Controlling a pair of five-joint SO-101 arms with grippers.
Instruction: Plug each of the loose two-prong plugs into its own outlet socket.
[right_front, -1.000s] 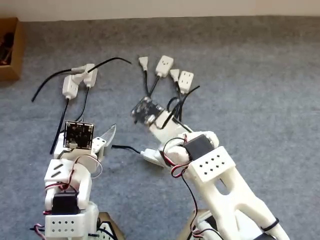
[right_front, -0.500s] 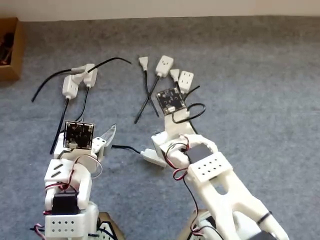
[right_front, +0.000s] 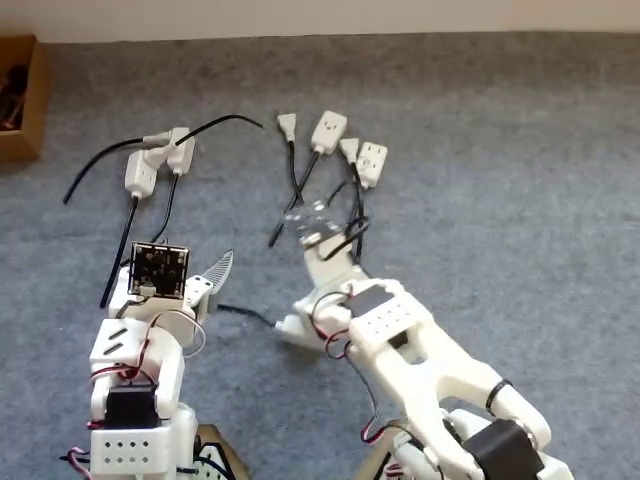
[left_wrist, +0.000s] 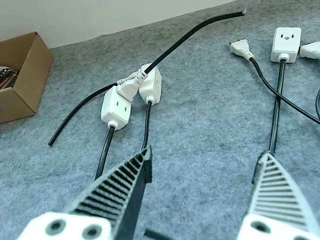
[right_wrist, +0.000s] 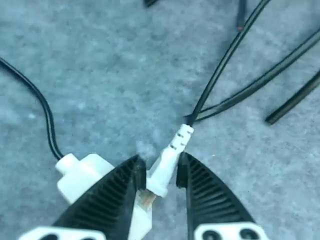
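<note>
The right wrist view gave us the detail: the right gripper (right_wrist: 160, 161) was closing around the white two-prong plug (right_wrist: 172, 145), its long axis along the gripper's length, cord end pointing away from the wrist, an outlet socket (right_wrist: 82, 175) just beside. The high view put that at lower centre. The left gripper (left_wrist: 206, 155) stood spread above the carpet (left_wrist: 200, 100).

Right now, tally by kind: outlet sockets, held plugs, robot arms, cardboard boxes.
Outlet sockets: 5
Held plugs: 0
Robot arms: 2
Cardboard box: 1
Total: 8
</note>
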